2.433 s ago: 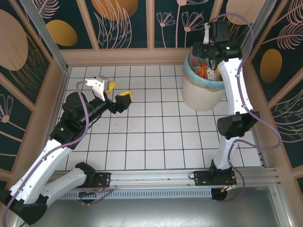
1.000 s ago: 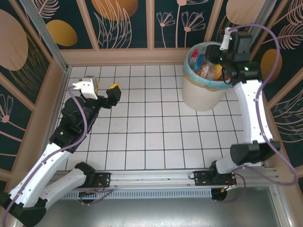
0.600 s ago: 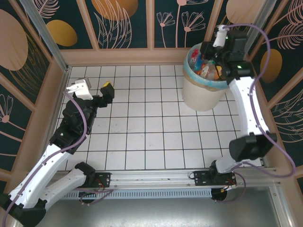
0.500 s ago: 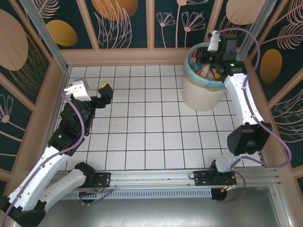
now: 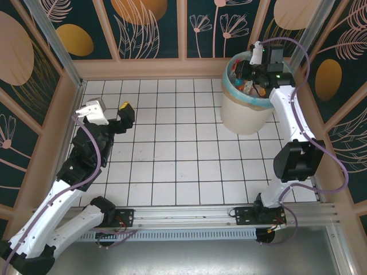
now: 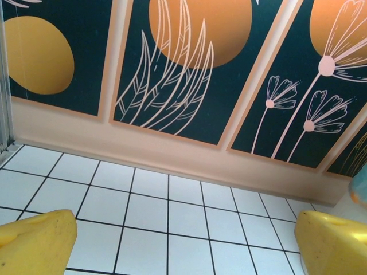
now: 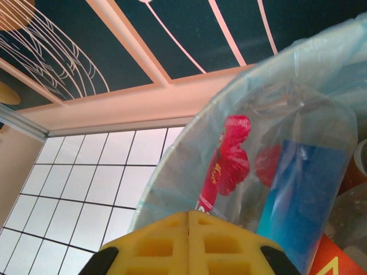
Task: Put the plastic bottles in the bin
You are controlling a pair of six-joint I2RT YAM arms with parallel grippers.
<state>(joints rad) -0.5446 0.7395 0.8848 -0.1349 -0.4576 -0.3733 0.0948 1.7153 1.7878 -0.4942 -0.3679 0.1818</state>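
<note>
The bin stands at the back right, cream-white with a light-blue bag. Several plastic bottles lie inside it, with red and orange labels showing. My right gripper hangs over the bin's far rim, shut with nothing in it. In the right wrist view its yellow fingers meet at the right gripper, just above the bag's edge. A bottle with a red flower label shows through the bag. My left gripper is open over the floor at the far left, and the left gripper has only tiles between its fingertips.
White tiled floor runs between the arms. Patterned walls close in the back and both sides, with a peach skirting ahead of the left gripper. The bin's bluish edge shows at the right in the left wrist view.
My right gripper has turned over the bin's top and its jaws have shut. My left gripper has drifted left toward the side wall and opened slightly wider.
</note>
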